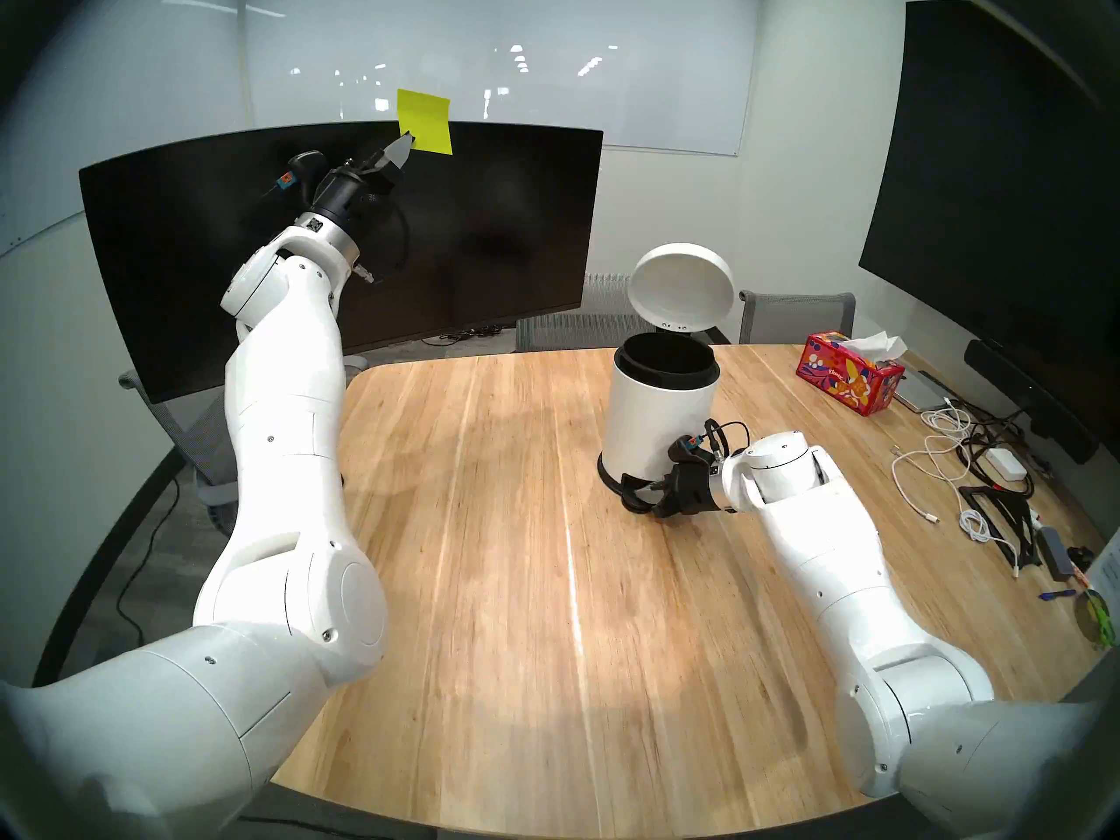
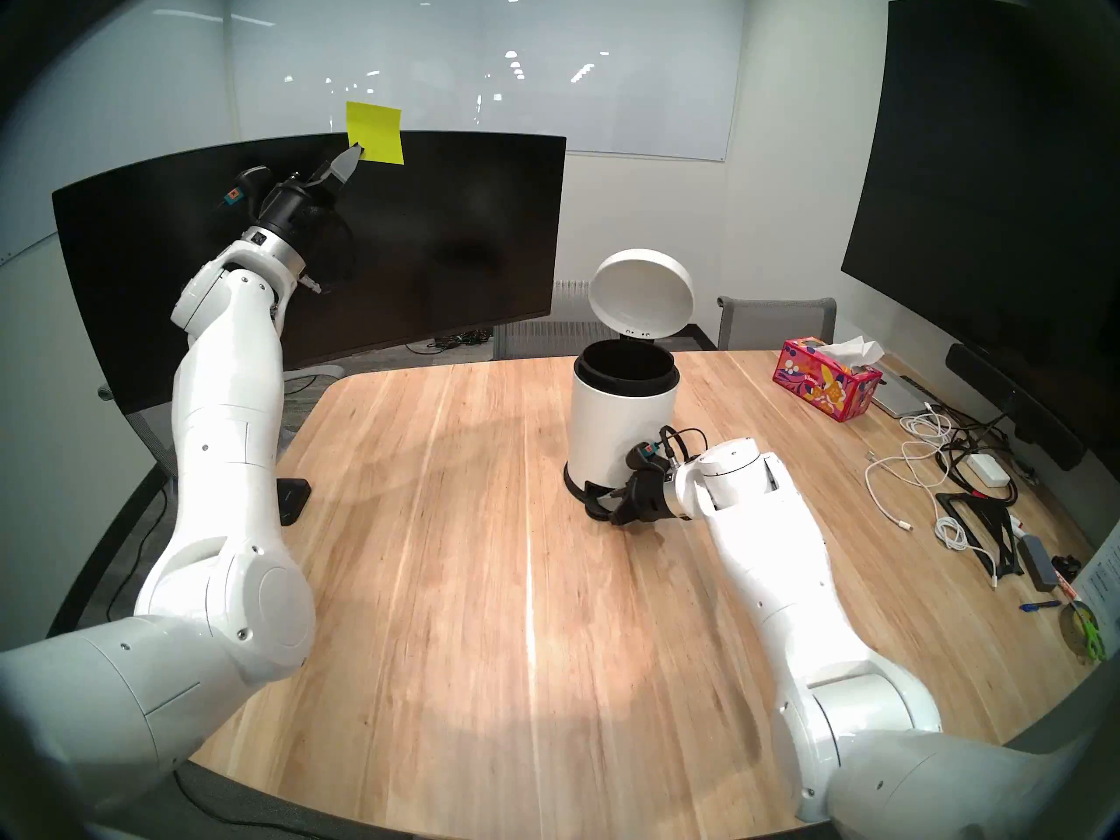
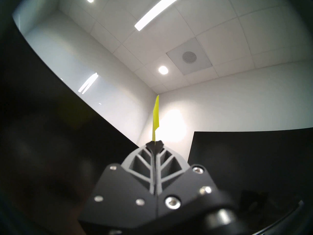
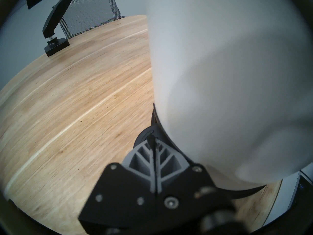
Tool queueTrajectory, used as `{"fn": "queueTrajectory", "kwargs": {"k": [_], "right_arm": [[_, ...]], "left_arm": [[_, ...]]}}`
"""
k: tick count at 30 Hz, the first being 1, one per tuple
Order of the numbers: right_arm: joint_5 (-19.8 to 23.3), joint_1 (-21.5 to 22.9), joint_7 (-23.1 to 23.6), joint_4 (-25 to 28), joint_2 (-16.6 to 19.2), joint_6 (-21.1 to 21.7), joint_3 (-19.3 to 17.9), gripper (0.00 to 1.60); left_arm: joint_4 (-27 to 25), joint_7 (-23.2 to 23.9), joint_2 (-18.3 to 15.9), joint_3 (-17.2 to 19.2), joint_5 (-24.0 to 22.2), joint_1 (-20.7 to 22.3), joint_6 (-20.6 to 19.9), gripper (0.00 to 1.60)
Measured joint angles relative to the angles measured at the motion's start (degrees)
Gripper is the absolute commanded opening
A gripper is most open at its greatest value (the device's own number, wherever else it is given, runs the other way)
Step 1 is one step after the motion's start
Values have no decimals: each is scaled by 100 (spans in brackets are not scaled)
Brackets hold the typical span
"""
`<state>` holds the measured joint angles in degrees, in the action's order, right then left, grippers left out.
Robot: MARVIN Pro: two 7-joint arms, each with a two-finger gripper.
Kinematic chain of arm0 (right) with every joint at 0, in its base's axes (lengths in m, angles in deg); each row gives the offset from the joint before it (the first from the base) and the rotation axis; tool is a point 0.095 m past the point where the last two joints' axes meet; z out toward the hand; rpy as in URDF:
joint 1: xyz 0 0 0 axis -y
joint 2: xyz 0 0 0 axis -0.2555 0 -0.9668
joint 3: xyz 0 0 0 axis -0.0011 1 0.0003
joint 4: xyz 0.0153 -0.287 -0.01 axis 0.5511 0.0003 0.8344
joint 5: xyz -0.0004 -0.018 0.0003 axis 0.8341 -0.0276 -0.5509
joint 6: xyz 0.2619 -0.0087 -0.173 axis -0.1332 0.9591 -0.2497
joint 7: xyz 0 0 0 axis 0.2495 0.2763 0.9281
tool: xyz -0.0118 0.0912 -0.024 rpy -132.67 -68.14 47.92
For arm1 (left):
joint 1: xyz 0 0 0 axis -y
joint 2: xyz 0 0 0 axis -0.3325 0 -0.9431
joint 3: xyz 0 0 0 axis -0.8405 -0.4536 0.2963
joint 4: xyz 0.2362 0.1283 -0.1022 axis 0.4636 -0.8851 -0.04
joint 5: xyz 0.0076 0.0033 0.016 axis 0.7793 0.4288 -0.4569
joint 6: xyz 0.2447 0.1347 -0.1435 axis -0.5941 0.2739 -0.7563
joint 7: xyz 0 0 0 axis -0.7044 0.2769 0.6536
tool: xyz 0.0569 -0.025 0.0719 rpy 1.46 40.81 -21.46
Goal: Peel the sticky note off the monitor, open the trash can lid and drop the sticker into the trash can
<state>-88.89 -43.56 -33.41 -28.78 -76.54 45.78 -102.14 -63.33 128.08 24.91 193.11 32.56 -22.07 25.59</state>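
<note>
1. Two grippers, both closed: left gripper [image 1: 407,139] pinches the sticky note's [image 1: 425,121] lower-left corner, held up at the curved monitor's [image 1: 497,226] top edge.
2. Right gripper [image 4: 153,139] clenched empty, tips pressing the foot pedal [image 4: 144,136].
3. Trash can [image 1: 657,420] on the wooden table [image 1: 485,517], trash can lid [image 1: 682,290] raised.

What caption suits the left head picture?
Left gripper pinches a yellow sticky note by the monitor; right gripper presses the bin pedal, lid open.
</note>
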Motion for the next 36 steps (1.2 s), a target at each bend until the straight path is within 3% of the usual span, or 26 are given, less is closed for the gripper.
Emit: {"fn": "queueTrajectory", "kwargs": {"k": [16, 36], "right_arm": [[0, 0, 0, 0, 0, 0, 0, 0], [0, 0, 0, 0, 0, 0, 0, 0]], "left_arm": [[35, 362, -218, -489, 194, -159, -649, 0], [7, 1017, -196, -1199, 249, -249, -873, 0]]}}
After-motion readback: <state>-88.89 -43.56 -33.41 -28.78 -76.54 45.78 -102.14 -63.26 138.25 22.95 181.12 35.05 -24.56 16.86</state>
